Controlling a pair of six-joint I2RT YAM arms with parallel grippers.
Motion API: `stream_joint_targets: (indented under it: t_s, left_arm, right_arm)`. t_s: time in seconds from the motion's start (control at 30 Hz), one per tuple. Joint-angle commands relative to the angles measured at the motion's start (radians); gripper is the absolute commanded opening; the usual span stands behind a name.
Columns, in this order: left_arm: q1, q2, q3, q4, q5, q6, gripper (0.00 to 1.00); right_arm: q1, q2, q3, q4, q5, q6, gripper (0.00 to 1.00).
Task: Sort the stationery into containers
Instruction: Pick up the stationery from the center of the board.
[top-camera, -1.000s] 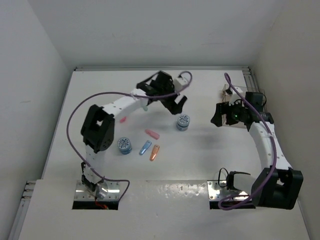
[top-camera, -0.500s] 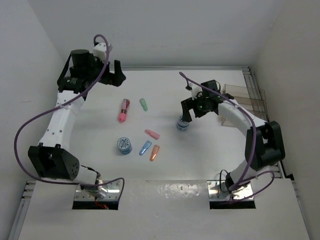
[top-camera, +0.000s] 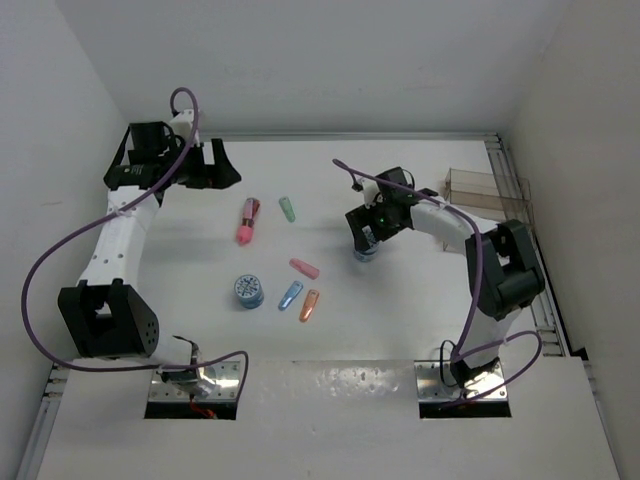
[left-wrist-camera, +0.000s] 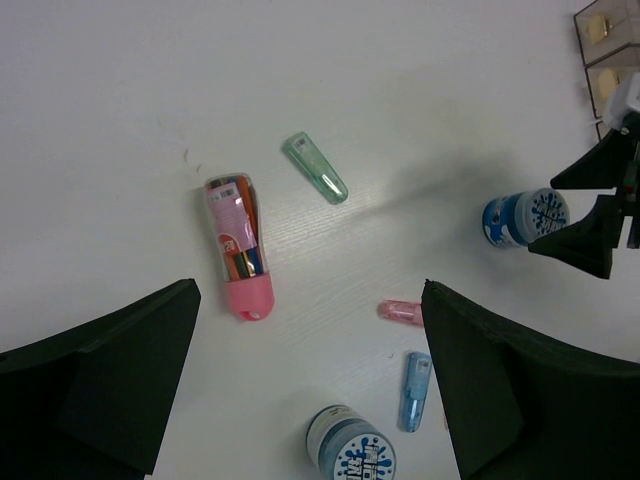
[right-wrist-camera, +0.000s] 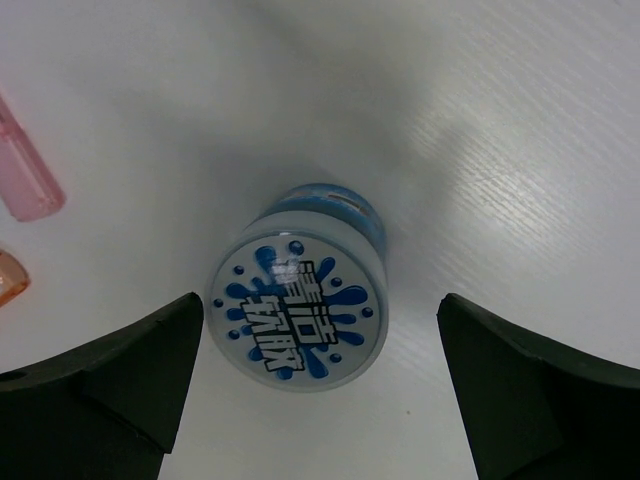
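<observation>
From the right wrist alone: splash-printed lid of the blue-and-white round roll (right-wrist-camera: 297, 300), upright on the white tabletop (right-wrist-camera: 500, 120), centred between the right jaws, which are spread wide and touch nothing. From above, mostly hidden under that wrist. Clear brown-edged rectangular box (top-camera: 487, 190) well apart beyond the right jaws. Left jaws equally wide, empty, pink-magenta marker-like stick (left-wrist-camera: 238, 245) lying ahead, untouched. Since a second ago: left jaws pulled back from beside the roll, right jaws moved from box to roll.
</observation>
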Motion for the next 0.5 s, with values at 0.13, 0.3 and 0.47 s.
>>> stream_joint_targets:
  t_s: [0.13,0.3,0.47]
  left_arm:
    - [0.018,0.008,0.001,0.04,0.04,-0.019,1.0]
    - [0.018,0.02,0.011,0.047,0.034,-0.02,1.0]
    - [0.014,0.043,0.026,0.054,0.046,-0.022,1.0]
  right_arm:
    - [-0.01,-0.016,-0.022,0.121,0.094,-0.02,0.71]
    - [-0.041,-0.04,-0.013,0.102,0.013,-0.019,0.35]
    - [-0.125,-0.098,0.047,0.04,-0.005,-0.014,0.12]
